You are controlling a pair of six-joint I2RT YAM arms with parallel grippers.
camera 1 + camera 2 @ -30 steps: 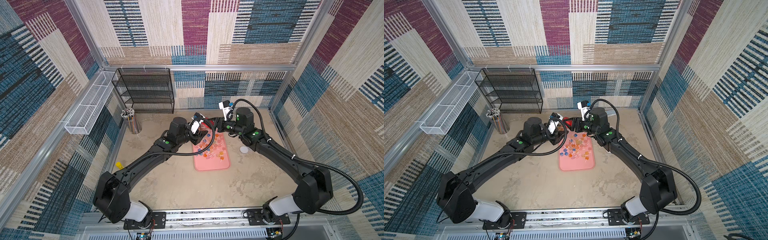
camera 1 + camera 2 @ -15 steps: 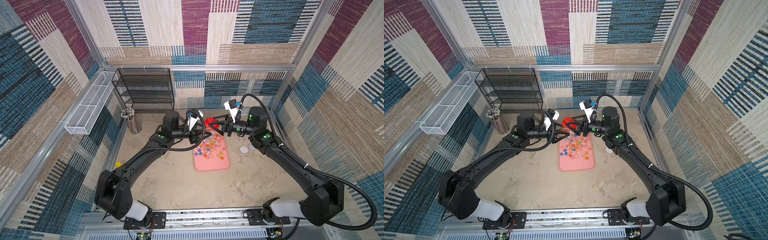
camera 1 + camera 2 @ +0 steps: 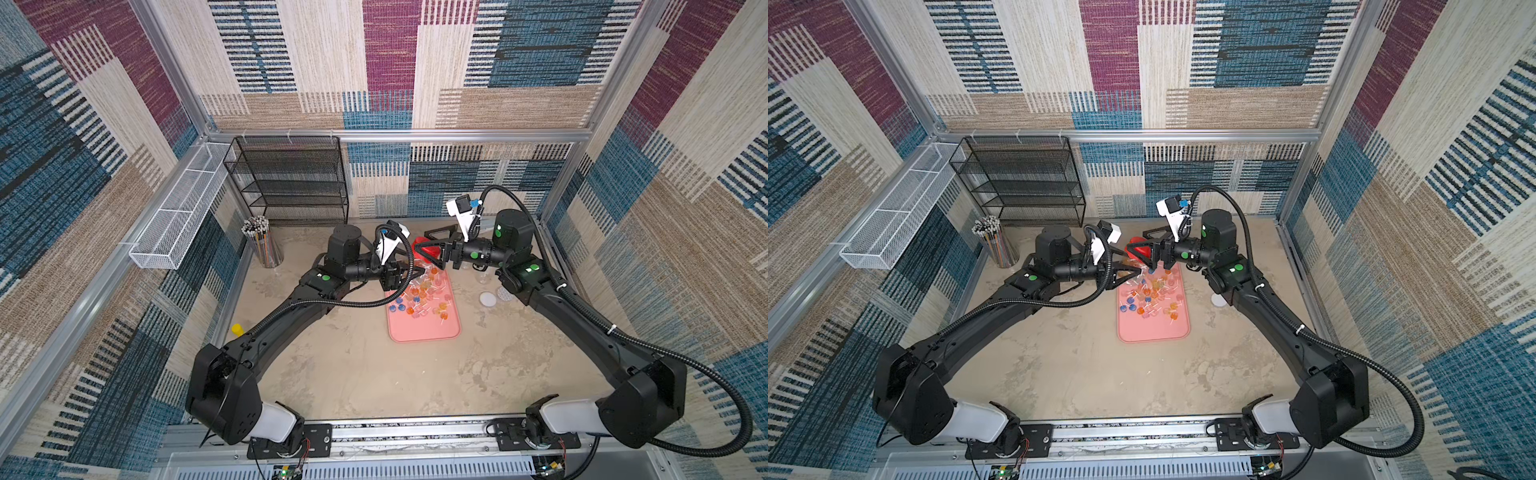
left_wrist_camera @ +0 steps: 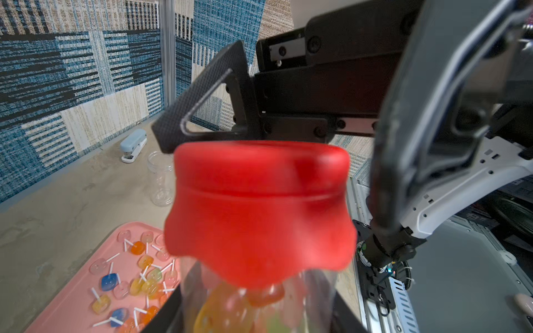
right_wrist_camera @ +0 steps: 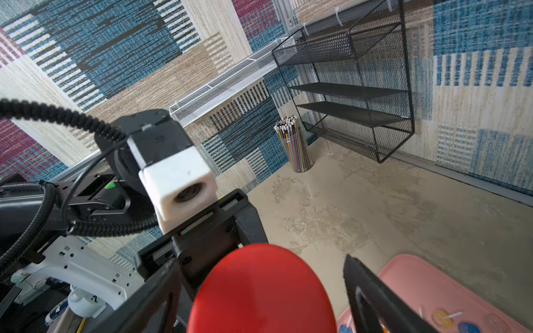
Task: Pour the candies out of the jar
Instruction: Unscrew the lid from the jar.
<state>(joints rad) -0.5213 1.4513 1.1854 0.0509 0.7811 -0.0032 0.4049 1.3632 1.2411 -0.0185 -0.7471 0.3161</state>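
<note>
My left gripper (image 4: 259, 317) is shut on the clear jar (image 4: 317, 291), held above the far end of the pink tray (image 3: 424, 332). Candies (image 4: 219, 308) show through its wall. A red lid (image 4: 259, 210) sits at the jar's mouth; I cannot tell whether it is still seated. My right gripper (image 5: 261, 276) faces it, open, one finger (image 5: 372, 297) clear of the lid (image 5: 259, 291). Loose candies (image 3: 419, 297) lie on the tray. Both top views show the lid (image 3: 1139, 248) between the two grippers.
A pencil cup (image 3: 262, 243), a black mesh shelf (image 3: 291, 183) and a white wire basket (image 3: 178, 216) stand at the back left. An empty clear jar (image 4: 161, 181) and a stapler (image 4: 133, 145) sit by the far wall. A white disc (image 3: 488, 299) lies right of the tray.
Both arms rose a little higher over the tray, bringing the jar and its red lid up between them. The right gripper's jaws have spread wide around the lid. The left stays shut.
</note>
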